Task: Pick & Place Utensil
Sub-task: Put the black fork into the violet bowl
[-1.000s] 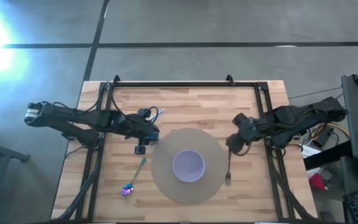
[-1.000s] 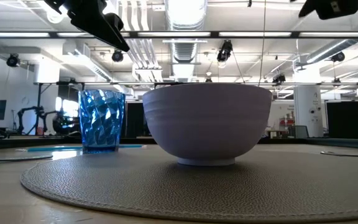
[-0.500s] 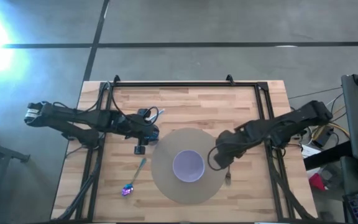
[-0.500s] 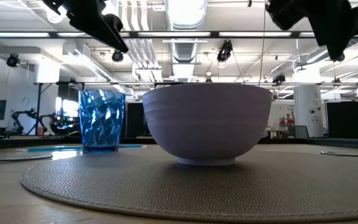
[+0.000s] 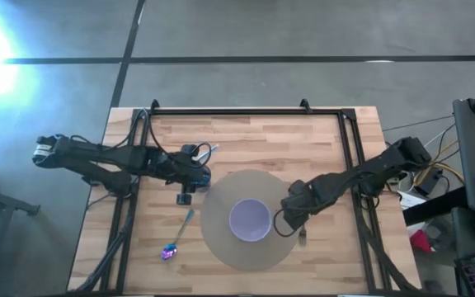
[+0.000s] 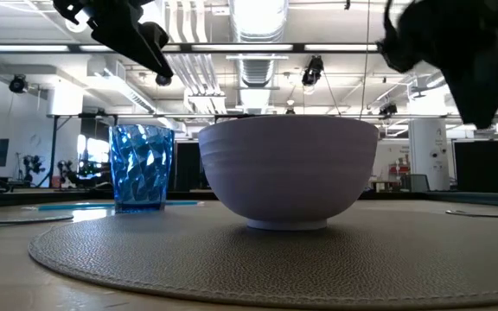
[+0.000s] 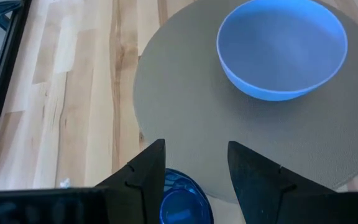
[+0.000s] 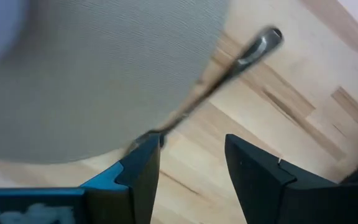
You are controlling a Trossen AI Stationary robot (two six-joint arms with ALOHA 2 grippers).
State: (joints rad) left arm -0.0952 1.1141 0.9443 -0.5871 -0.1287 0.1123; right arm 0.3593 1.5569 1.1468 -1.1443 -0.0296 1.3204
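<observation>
Nearest, the right gripper [image 8: 188, 165] hangs with its fingers parted and nothing between them, just above the fork [image 8: 216, 87] lying on the desk beside the round mat [image 5: 221, 239]. Beyond sits the bowl [image 5: 249, 220] at mid-mat. Farther off, the left gripper [image 7: 194, 171] hovers open and empty over a blue cup [image 7: 182, 202], and a spoon [image 5: 180, 233] lies beside the mat.

bowl [image 5: 249, 219] mid-mat, cup [image 5: 202, 176] beside left end effector [image 5: 186, 199]
</observation>
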